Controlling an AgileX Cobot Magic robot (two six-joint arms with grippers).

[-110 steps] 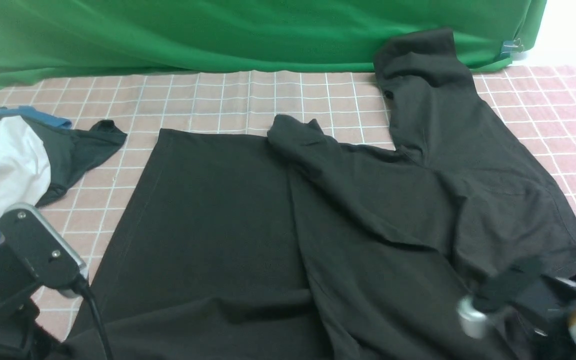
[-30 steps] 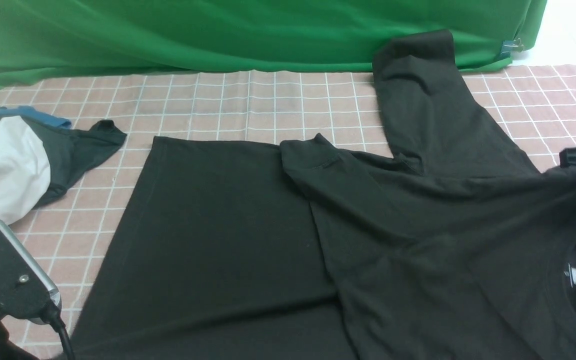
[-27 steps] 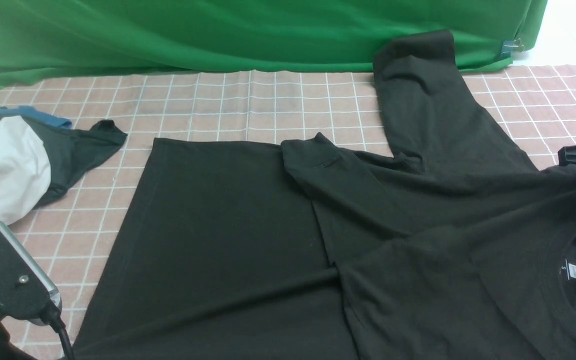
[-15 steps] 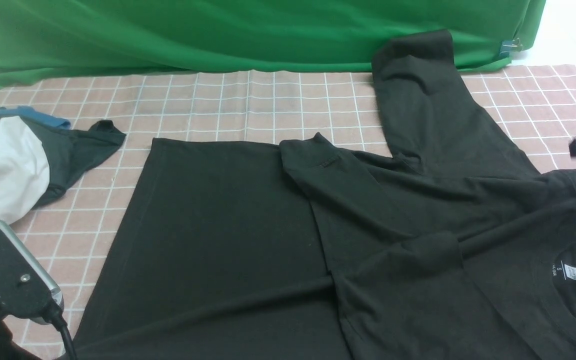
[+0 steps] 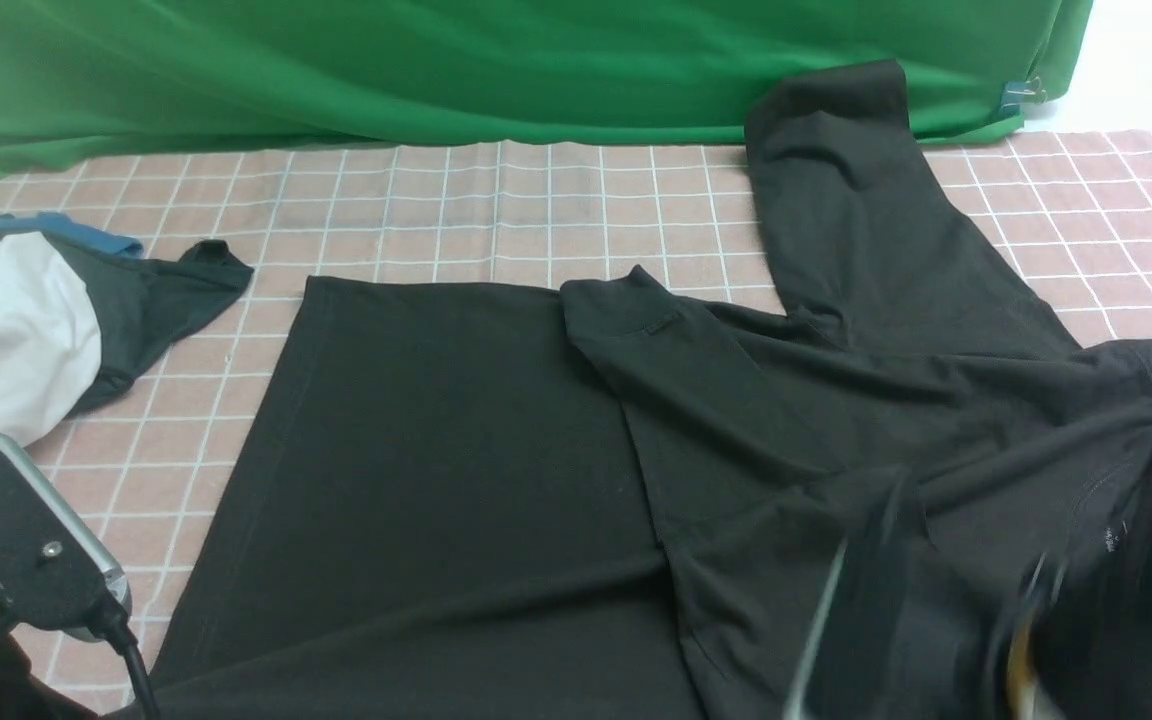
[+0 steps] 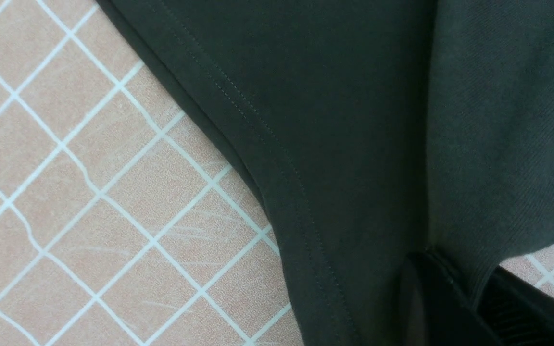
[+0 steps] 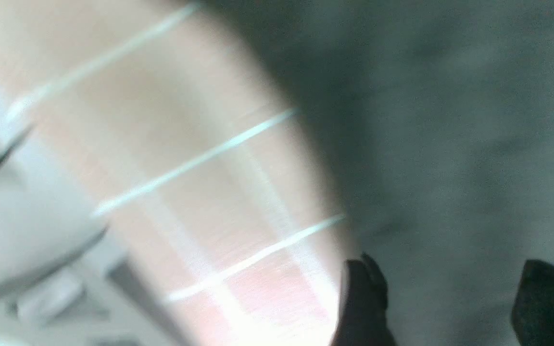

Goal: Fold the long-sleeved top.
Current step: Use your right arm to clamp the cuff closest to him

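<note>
The long-sleeved top (image 5: pixel 456 450), plain black, lies spread over the checked table. One sleeve (image 5: pixel 836 170) runs to the back right, up against the green backdrop. The other sleeve's cuff (image 5: pixel 626 310) rests across the body. My left gripper (image 6: pixel 474 288) is shut on a ribbed edge of the top (image 6: pixel 354 120); in the front view only its wrist housing (image 5: pixel 26 540) shows, at the near left. My right gripper (image 7: pixel 455 293) is open with nothing between its fingers, just above the top's fabric (image 7: pixel 450 120). It is a moving blur (image 5: pixel 936 620) at the near right and hides the neck.
A white garment (image 5: pixel 6 340) and a dark grey garment with blue parts (image 5: pixel 156 300) lie bunched at the left edge. A green backdrop (image 5: pixel 436 60) hangs along the back. Pink checked cloth (image 5: pixel 496 200) covers the table. A blue clip (image 5: pixel 1021 95) sits at the back right.
My right gripper let go of the top's right shoulder, opened, and swung down to the near right, where it now hides the neck label. The shoulder stayed creased. The left arm barely moved.
</note>
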